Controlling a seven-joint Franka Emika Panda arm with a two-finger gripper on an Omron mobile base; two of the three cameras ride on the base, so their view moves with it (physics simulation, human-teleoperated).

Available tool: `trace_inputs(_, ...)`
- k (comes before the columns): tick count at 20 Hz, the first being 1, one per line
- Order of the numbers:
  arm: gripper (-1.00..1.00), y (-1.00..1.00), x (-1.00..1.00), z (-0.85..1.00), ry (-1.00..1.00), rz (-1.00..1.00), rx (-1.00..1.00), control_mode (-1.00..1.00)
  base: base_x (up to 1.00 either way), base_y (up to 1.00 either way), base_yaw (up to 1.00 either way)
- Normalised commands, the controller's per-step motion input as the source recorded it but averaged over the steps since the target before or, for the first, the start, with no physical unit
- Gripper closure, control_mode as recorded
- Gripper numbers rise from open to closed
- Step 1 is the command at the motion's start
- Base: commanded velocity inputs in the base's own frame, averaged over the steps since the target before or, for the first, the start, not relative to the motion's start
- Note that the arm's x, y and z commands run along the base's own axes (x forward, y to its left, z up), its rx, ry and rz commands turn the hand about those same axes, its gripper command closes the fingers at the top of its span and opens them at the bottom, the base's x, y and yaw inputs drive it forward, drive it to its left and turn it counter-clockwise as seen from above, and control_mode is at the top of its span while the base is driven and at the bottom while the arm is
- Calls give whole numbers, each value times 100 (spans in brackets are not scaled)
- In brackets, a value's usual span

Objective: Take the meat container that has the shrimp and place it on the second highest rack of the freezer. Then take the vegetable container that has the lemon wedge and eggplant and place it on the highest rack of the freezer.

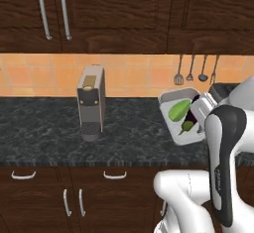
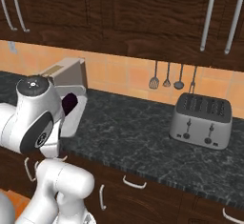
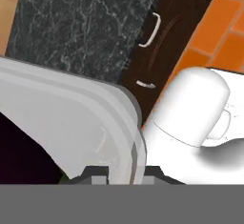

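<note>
Gripping vegetable container by rim, claw closed; eggplant, lemon wedge inside, tray tilted above counter.

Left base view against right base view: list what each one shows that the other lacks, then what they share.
Left base view alone: the lemon wedge lying in the vegetable container beside the eggplant, the coffee machine's front, and the gripper shut on the container's rim.

Right base view alone: the whole toaster further along the counter.

Shared: the vegetable container tilted up off the dark marble counter, the eggplant, the coffee machine, the hanging utensils, the orange tiles and the dark wood cabinets.
</note>
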Motion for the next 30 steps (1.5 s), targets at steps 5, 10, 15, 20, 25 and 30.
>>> trace_inputs(5,100,0,0,0,0,0,0,100,-100,0,-39)
trace_inputs(10,100,0,0,0,0,0,0,100,-77,-1,-65)
trace_inputs(15,100,0,0,0,0,0,0,100,-28,-16,-74)
trace_inputs(20,100,0,0,0,0,0,0,100,0,-36,-77)
trace_inputs(25,100,0,0,0,0,0,0,100,0,-40,-82)
trace_inputs(30,100,0,0,0,0,0,0,100,1,-41,-84)
